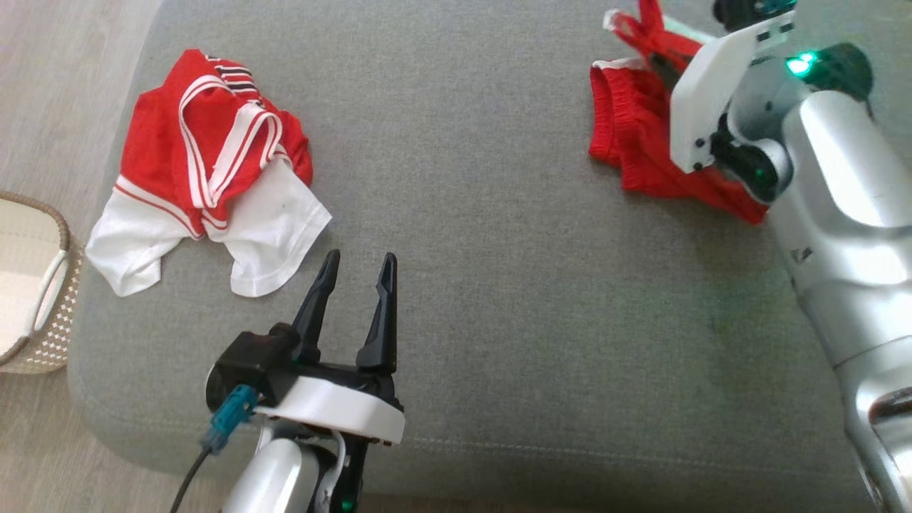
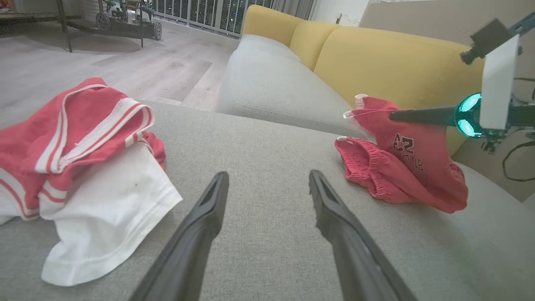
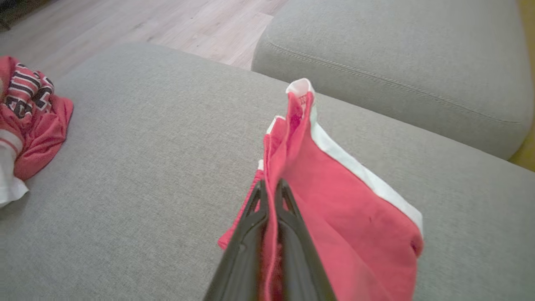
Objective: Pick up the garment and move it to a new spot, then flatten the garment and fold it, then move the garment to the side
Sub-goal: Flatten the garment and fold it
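Observation:
The garment is a pair of red shorts (image 1: 627, 135) with white trim, at the far right of the grey cushion (image 1: 463, 214). My right gripper (image 3: 271, 184) is shut on a fold of the shorts (image 3: 334, 200), holding that edge up. The left wrist view shows the rest of the shorts (image 2: 401, 175) still lying on the cushion. My left gripper (image 1: 360, 258) hovers open over the near left part of the cushion with nothing between its fingers (image 2: 200, 221), well apart from the shorts.
A crumpled red-and-white shirt (image 1: 206, 171) lies on the cushion's left part, just beyond and left of my left gripper. A woven basket (image 1: 35, 285) stands on the floor at the left edge. A yellow sofa back (image 2: 376, 54) rises behind the shorts.

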Motion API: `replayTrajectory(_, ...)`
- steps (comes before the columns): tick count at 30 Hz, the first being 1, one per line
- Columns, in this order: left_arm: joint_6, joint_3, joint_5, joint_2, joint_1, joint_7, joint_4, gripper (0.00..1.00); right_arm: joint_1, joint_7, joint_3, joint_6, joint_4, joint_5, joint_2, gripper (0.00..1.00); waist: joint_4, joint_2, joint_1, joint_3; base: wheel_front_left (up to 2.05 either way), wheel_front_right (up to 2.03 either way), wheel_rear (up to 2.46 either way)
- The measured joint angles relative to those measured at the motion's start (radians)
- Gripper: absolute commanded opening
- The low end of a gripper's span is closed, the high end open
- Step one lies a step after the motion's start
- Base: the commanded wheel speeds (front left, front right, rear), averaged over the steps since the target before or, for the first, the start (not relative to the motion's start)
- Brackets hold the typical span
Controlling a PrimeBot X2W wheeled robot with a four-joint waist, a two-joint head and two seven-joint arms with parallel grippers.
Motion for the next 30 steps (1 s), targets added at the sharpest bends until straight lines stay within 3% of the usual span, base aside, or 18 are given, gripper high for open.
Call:
replayTrajectory(3, 0.002, 0.000, -0.010, 0.000, 0.000, 0.000, -0.001, 1.00, 0.002, 0.000, 0.021, 0.000, 0.008, 0.006, 0.005, 0.00, 0.003, 0.0000, 0.0000, 0.008, 0.00, 0.00, 0.00)
replayTrajectory(4, 0.002, 0.000, -0.010, 0.000, 0.000, 0.000, -0.003, 1.00, 0.002, 0.000, 0.021, 0.000, 0.016, 0.006, 0.005, 0.36, 0.004, 0.0000, 0.0000, 0.010, 0.00, 0.00, 0.00)
replayTrajectory(5, 0.003, -0.001, -0.010, 0.000, 0.000, 0.000, -0.004, 1.00, 0.005, 0.000, 0.022, 0.000, 0.024, 0.007, 0.005, 0.89, 0.005, 0.0000, 0.0000, 0.012, 0.00, 0.00, 0.00)
replayTrajectory(6, 0.003, -0.003, -0.011, 0.000, 0.000, 0.000, -0.005, 1.00, 0.009, -0.002, 0.020, 0.000, 0.029, 0.012, 0.005, 1.00, 0.005, 0.0000, 0.0000, 0.013, 0.00, 0.00, 0.00)
replayTrajectory(10, 0.011, -0.014, -0.019, 0.000, 0.000, 0.000, -0.006, 1.00, 0.045, -0.073, -0.006, 0.000, 0.010, 0.055, 0.010, 1.00, 0.008, 0.0000, 0.0000, 0.012, 0.00, 0.00, 0.00)
replayTrajectory(13, 0.013, -0.009, -0.026, 0.000, 0.000, 0.000, -0.011, 1.00, 0.079, -0.154, -0.007, 0.000, -0.079, 0.073, -0.002, 1.00, 0.002, 0.0000, 0.0000, 0.005, 0.00, 0.00, 0.00)
replayTrajectory(16, 0.014, 0.010, -0.026, 0.000, 0.001, 0.000, -0.028, 1.00, 0.104, -0.268, 0.000, 0.000, -0.179, -0.011, -0.063, 1.00, -0.016, 0.0000, 0.0000, -0.001, 0.00, 0.00, 0.00)
replayTrajectory(20, 0.037, 0.038, -0.026, 0.000, 0.002, 0.000, -0.053, 1.00, 0.194, -0.365, -0.090, 0.000, -0.260, -0.091, -0.100, 1.00, -0.037, 0.0000, 0.0000, -0.022, 0.00, 0.00, 0.00)
replayTrajectory(30, 0.075, 0.085, -0.015, 0.001, 0.073, 0.000, -0.074, 1.00, 0.607, -0.564, -0.251, 0.000, -0.468, -0.231, 0.058, 1.00, -0.084, 0.0000, 0.0000, -0.101, 0.00, 0.00, 0.00)
